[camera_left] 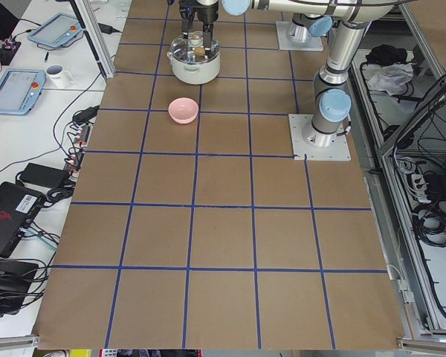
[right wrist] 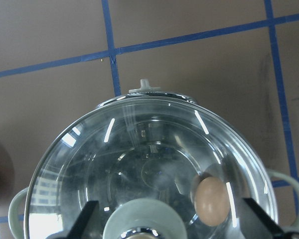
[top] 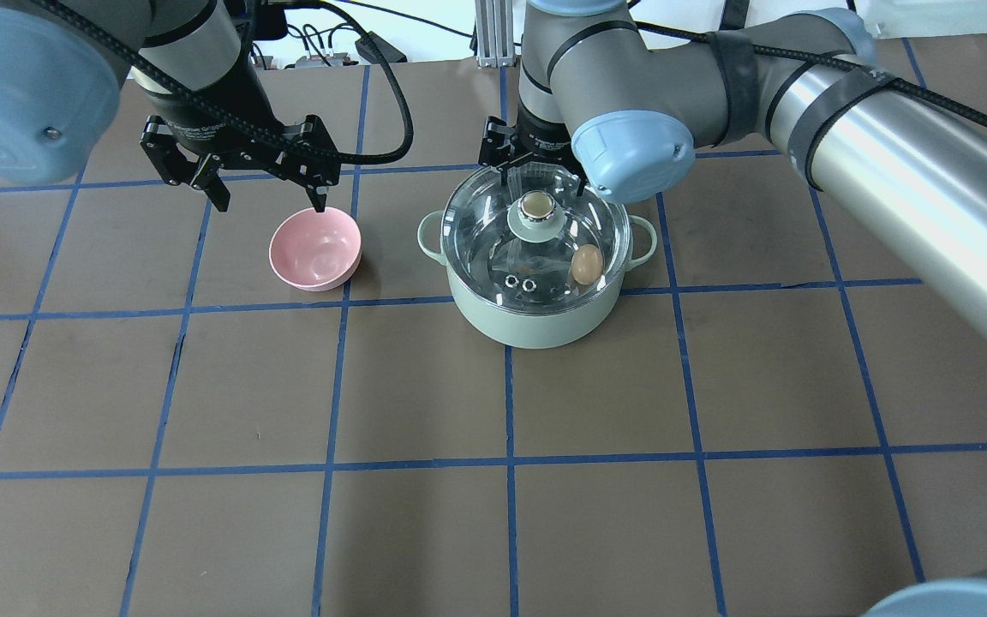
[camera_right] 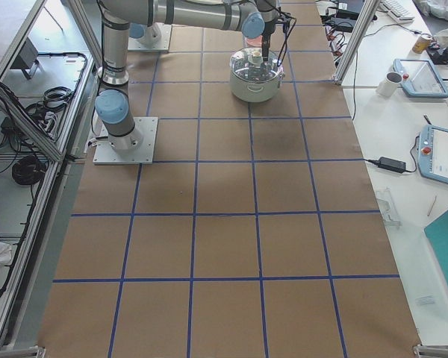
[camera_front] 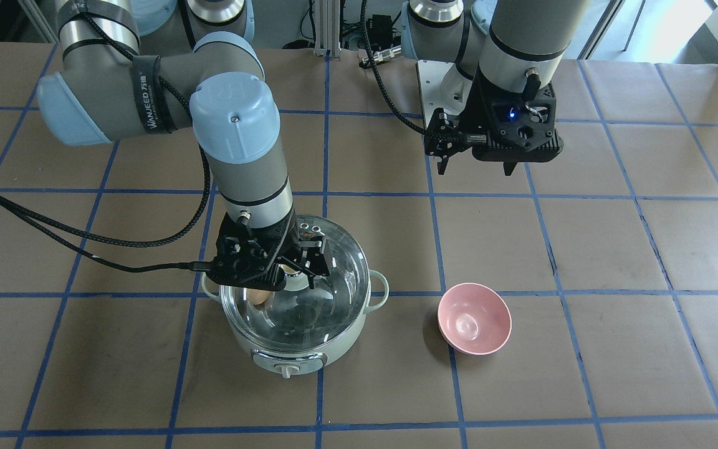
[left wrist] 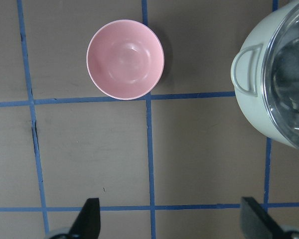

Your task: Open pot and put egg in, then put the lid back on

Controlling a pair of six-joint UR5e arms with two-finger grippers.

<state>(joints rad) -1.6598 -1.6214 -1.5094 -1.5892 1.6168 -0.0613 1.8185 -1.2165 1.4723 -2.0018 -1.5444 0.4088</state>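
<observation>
The pot (top: 536, 321) is seen to be round and pale mint green, with a loop handle (top: 430, 236) on each side and a white dial (camera_front: 287, 370) low on its front. It stands on the brown worktop (top: 425, 386), which is marked off in squares by blue tape. The lid (top: 493, 227) is seated on the pot's rim. It is made of clear glass, with a pale green centre disc, a golden-beige knob (top: 536, 205) and two small vent holes (top: 520, 281) near the edge. Through the glass the egg (top: 586, 264), light brown and oval, is seen lying inside the shiny steel bowl, close to the wall.

The right pincer (top: 541, 182) is held released just above the lid, its fingers (right wrist: 87, 219) spread wide on either side of the knob and apart from it. On a black strap (camera_front: 147, 93) round the right arm the word "WANJEED" can be read in white.

The left pincer (top: 271, 206) is likewise released and holds nothing. It hangs high over the bare worktop, clear of a pink bowl (top: 315, 248), which sits upright near the pot.
</observation>
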